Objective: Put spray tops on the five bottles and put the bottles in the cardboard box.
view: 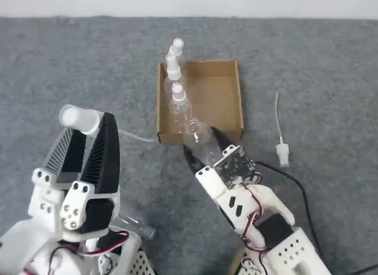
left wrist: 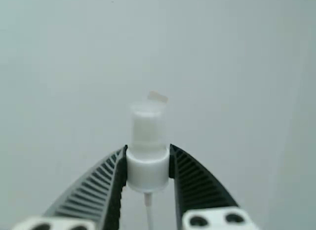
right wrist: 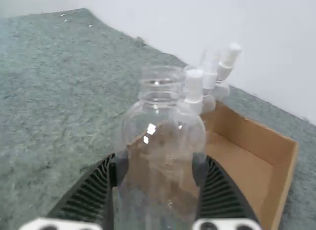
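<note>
Left end effector (view: 88, 125), ribbed black fingers, pinches white cylindrical spray top (view: 77, 117) (thin dip tube trailing), raised over grey felted bench (view: 59, 62). Clear bottle (view: 134, 226) lies beneath arm. Cardboard box (view: 239, 98): three capped bottles (view: 177, 80) along left wall. Right end effector (view: 205, 148) clamps uncapped clear bottle (view: 198, 135) at box's near edge. Loose spray top (view: 282, 152) on bench, right.

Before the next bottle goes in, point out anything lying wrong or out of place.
One clear bottle lies on its side on the carpet by the left arm's base, far from the cardboard box. A loose spray top lies right of the box. Nothing spilled or damaged.
</note>
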Robot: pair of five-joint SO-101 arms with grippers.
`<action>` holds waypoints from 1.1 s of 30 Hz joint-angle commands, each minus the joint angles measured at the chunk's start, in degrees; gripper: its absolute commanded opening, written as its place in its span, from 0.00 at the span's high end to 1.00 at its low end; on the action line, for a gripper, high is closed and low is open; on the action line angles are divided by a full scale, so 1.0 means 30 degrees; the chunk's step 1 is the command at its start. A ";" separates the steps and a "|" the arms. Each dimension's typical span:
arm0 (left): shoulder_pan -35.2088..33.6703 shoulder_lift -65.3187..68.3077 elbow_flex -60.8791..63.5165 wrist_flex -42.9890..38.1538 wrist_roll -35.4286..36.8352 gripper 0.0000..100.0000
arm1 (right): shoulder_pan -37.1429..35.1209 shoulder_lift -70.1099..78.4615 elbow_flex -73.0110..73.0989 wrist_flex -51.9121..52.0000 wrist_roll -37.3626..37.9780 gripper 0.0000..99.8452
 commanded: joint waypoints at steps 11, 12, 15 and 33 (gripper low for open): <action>0.0117 -0.0059 0.0571 -0.0615 0.0762 0.99 | -0.1480 -0.0425 -0.0029 -0.0484 0.0322 0.94; 0.0117 -0.0059 0.0601 -0.0615 0.0762 0.99 | -0.1480 -0.0425 -0.0029 -0.0484 0.0322 0.94; 0.0117 -0.0059 0.0601 -0.0586 0.0762 0.99 | -0.1802 -0.0425 -0.0059 -0.0571 0.0322 0.93; 0.2315 -0.0059 0.2242 -0.1846 -0.0029 0.99 | -0.3590 -0.0396 -0.0029 -0.1275 0.0352 0.94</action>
